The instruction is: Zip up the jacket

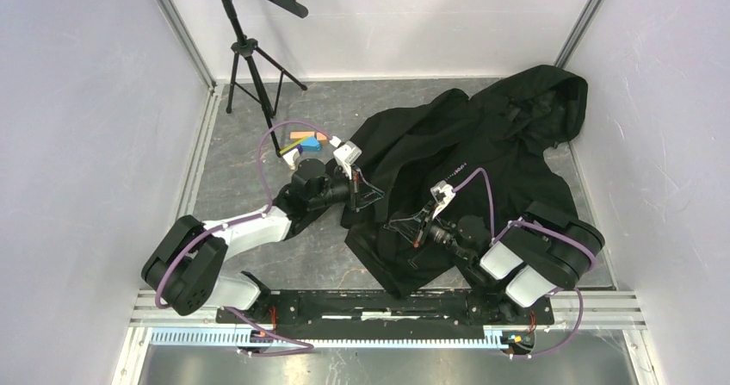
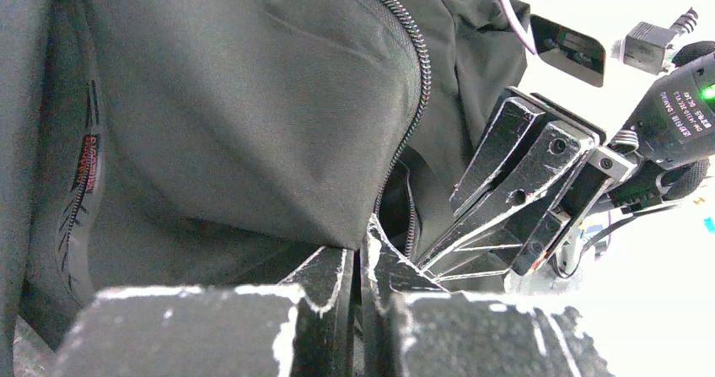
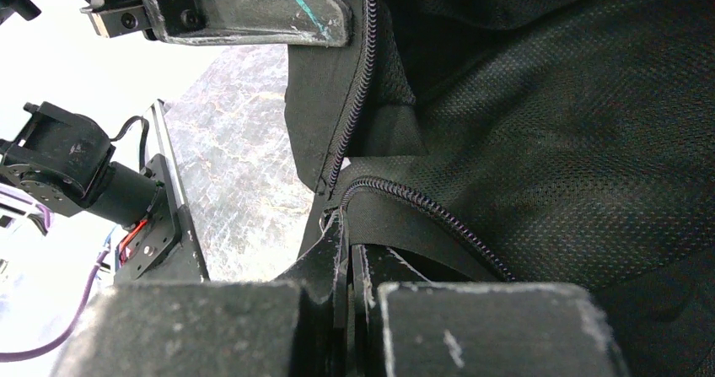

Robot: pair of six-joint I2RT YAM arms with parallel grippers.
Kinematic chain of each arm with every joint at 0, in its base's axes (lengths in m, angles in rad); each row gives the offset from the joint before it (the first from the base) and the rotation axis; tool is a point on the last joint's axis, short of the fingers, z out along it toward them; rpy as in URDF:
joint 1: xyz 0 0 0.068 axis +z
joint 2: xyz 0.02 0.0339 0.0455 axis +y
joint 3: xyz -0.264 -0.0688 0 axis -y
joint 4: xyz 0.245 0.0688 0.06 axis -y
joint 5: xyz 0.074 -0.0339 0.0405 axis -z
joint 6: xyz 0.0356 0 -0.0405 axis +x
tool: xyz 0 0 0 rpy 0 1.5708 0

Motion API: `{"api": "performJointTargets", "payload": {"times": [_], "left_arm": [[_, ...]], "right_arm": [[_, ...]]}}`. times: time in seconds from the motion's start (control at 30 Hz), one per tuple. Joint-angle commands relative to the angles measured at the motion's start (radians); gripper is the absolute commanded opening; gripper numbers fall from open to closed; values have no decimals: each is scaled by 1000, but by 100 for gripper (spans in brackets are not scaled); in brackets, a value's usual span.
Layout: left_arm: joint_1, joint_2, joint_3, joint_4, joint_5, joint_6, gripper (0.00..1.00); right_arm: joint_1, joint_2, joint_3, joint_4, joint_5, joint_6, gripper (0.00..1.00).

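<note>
aligning zip ends, by judgement. large black hooded fabric jacket [image 1: 482,144] lies open on grey table [image 1: 250,135], front edges pinched by closed left hand [image 2: 358,259] and right hand [image 3: 347,234]; edges must next be mated.

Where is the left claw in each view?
Top external: left claw at centre, at the jacket edge.
Left wrist: the claw bottom centre, shut on the jacket's edge.
Right wrist: the claw top left.
Shared landmark: zip teeth, in both wrist views.
</note>
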State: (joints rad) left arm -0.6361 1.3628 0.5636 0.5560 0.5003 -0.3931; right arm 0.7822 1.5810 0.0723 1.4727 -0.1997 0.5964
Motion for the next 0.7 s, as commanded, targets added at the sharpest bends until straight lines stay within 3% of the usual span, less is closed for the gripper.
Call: {"api": "performJointTargets", "payload": {"times": [0.0,0.67], "left_arm": [[-8,-10,32,48,21,-15,2],[-14,-5,36,47,23,-14,2]], "right_arm": [[-6,-5,7,255,-4,-15,0],[-6,-12,11,291,-5,-12,0]]}}
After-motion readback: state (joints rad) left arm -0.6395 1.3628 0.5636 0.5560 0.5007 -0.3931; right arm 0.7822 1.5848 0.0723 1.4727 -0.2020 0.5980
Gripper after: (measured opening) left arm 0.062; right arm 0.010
